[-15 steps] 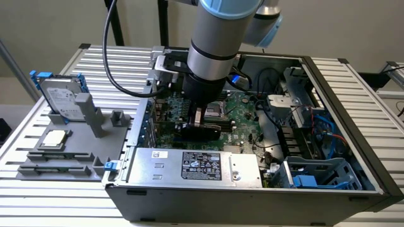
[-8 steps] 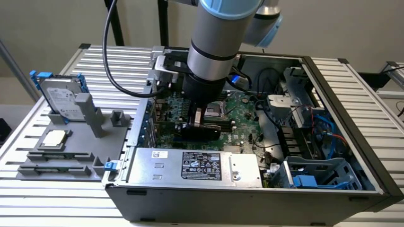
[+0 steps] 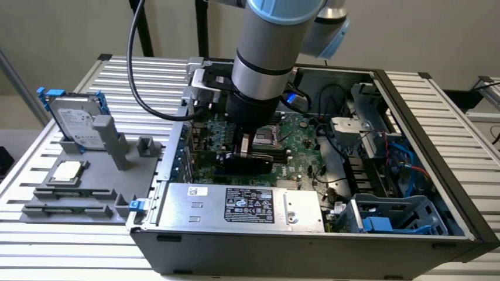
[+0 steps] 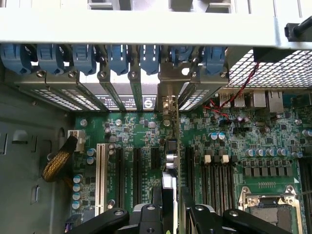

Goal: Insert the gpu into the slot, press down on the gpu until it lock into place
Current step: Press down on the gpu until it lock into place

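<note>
My gripper (image 3: 245,153) reaches down into the open computer case and is shut on the gpu (image 3: 247,164), a thin black card held upright just over the green motherboard (image 3: 301,137). In the wrist view the gpu (image 4: 169,168) is edge-on between my gripper (image 4: 169,200) fingers. It runs toward the rear of the case, where its metal bracket (image 4: 168,95) sits among the expansion openings. The slot is hidden beneath the card. Black slots (image 4: 136,173) lie parallel on either side of it.
Blue retaining clips (image 4: 117,56) line the rear panel. The silver CPU socket (image 4: 265,207) and black memory slots (image 4: 217,173) lie beside the card. A power supply (image 3: 242,205) lies along the near side of the case in the exterior view. Outside, at the exterior view's left, a hard drive (image 3: 76,122) stands on a grey fixture (image 3: 74,199).
</note>
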{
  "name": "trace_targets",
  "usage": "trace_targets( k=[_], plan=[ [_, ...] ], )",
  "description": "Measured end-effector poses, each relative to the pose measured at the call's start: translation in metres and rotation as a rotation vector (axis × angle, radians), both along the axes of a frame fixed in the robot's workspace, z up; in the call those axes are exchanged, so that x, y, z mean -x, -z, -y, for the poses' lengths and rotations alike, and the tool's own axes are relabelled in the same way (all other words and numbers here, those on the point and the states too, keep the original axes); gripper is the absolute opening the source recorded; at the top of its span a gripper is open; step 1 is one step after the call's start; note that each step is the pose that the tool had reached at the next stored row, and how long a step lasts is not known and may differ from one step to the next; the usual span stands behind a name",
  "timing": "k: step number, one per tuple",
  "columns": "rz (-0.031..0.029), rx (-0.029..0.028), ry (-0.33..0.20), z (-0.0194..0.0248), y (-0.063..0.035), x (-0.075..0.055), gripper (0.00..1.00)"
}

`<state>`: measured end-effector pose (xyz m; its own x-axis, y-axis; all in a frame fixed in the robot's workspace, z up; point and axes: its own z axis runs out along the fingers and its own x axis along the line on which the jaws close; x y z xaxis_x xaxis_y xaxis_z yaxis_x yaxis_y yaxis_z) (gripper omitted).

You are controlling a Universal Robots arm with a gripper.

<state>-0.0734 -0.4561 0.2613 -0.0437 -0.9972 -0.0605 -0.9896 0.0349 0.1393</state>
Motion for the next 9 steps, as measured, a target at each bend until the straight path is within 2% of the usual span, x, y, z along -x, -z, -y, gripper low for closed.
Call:
trace_targets(
  k=[9],
  plan=[
    [-0.0057, -0.0004, 0.000, 0.0000, -0.0017, 0.0000, 0.26]
  ],
)
